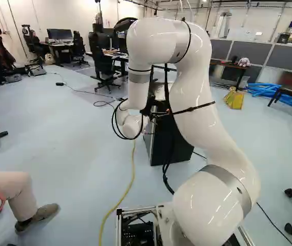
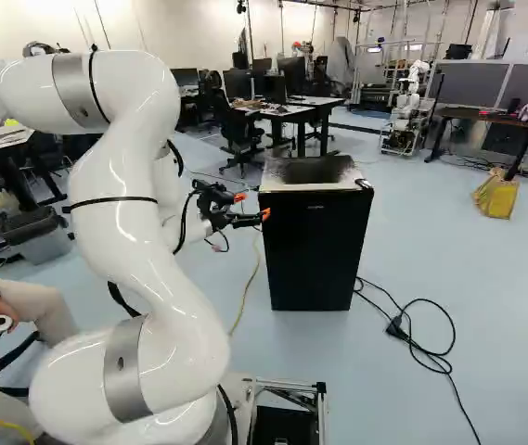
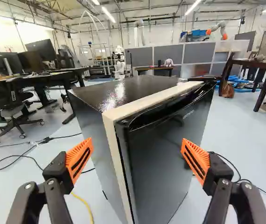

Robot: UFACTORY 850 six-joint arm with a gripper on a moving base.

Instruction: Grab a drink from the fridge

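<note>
In the right base view my gripper [image 2: 253, 206] is beside the upper left part of the small black fridge [image 2: 315, 246]. The wrist view shows the gripper [image 3: 137, 157] open, its orange pads wide apart with nothing gripped between them. Ahead of it stands the fridge [image 3: 137, 95], seen from one front corner, upright on the floor. Its dark glossy door [image 3: 163, 154] looks closed, with a pale strip along its edge and a recess along the top. The fridge [image 1: 174, 141] is partly behind my arm in the left base view. No drink is visible; the fridge's inside is hidden.
A black cable [image 2: 426, 352] lies on the floor beside the fridge, and a yellow cable [image 1: 130, 187] runs across the floor. A seated person's leg [image 1: 20, 197] is at the near left. Desks [image 2: 287, 109] and chairs stand behind; another robot [image 2: 407, 116] is farther back.
</note>
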